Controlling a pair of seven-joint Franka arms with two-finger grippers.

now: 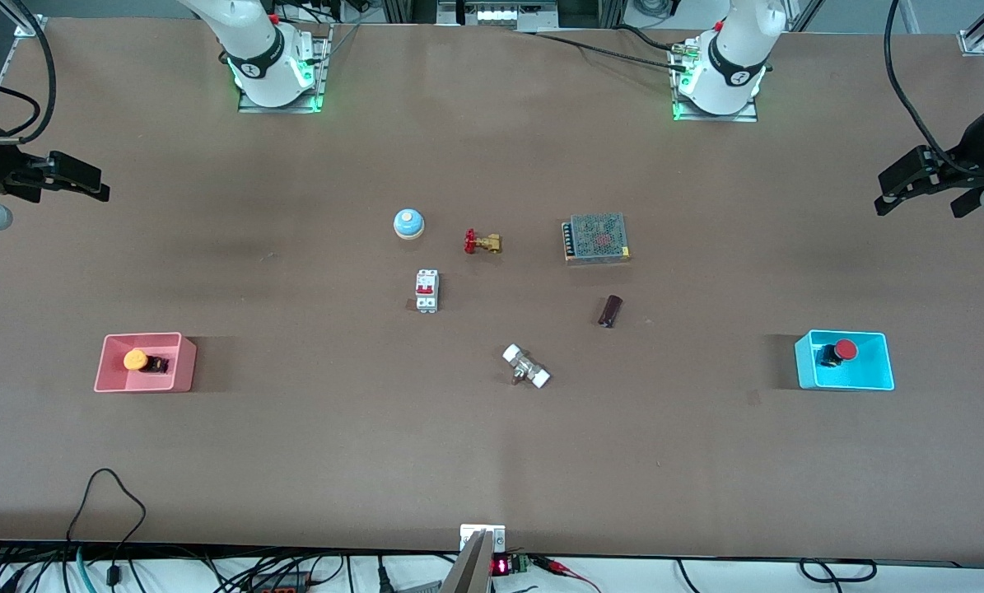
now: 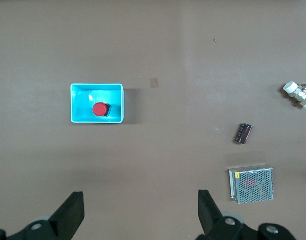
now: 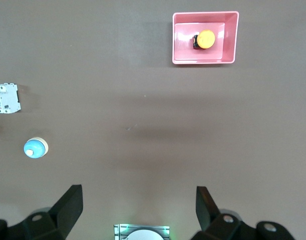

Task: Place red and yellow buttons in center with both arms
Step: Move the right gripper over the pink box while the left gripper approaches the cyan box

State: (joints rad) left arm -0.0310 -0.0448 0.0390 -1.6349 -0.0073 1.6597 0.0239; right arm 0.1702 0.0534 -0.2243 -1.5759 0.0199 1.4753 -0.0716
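Both buttons (image 1: 135, 359) (image 1: 846, 349) apparently in bins.

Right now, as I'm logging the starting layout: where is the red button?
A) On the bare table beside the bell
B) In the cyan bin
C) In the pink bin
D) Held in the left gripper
B: the red button lies inside the cyan bin toward the left arm's end of the table, while the left gripper hangs open and empty over the table's edge.
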